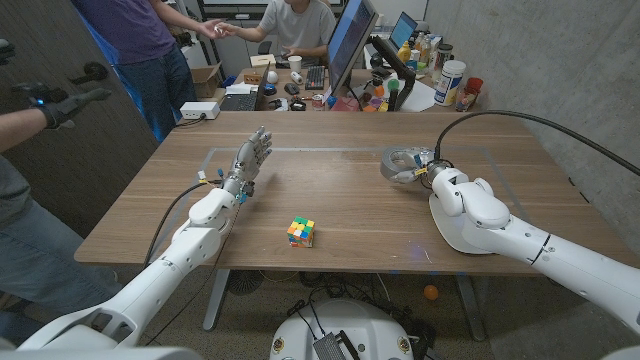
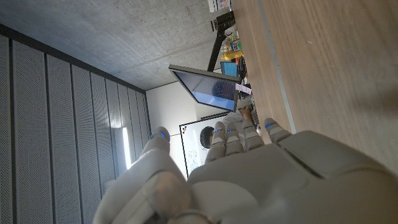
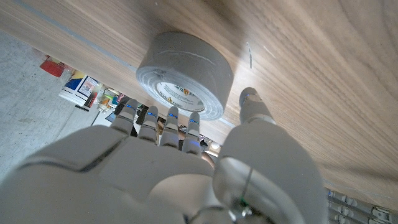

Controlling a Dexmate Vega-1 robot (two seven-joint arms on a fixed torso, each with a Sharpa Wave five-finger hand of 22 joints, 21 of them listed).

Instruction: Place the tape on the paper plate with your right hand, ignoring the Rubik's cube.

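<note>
Now your right hand (image 1: pixel 432 170) closes in on the tape (image 1: pixel 400 161), right of centre.
Its fingers (image 3: pixel 163 119) reach apart around the grey roll (image 3: pixel 185 74), not yet clamping. Likely stiff, fairly light, smooth-sided: grip across its outer wall. The plate is partly visible under the right arm.

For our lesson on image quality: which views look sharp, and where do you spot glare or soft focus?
Head view: evenly lit, the Rubik's cube sharp. Right wrist view: the tape crisp, the right hand slightly soft up close. Left wrist view: a bright wall light glares beyond the left hand.
</note>
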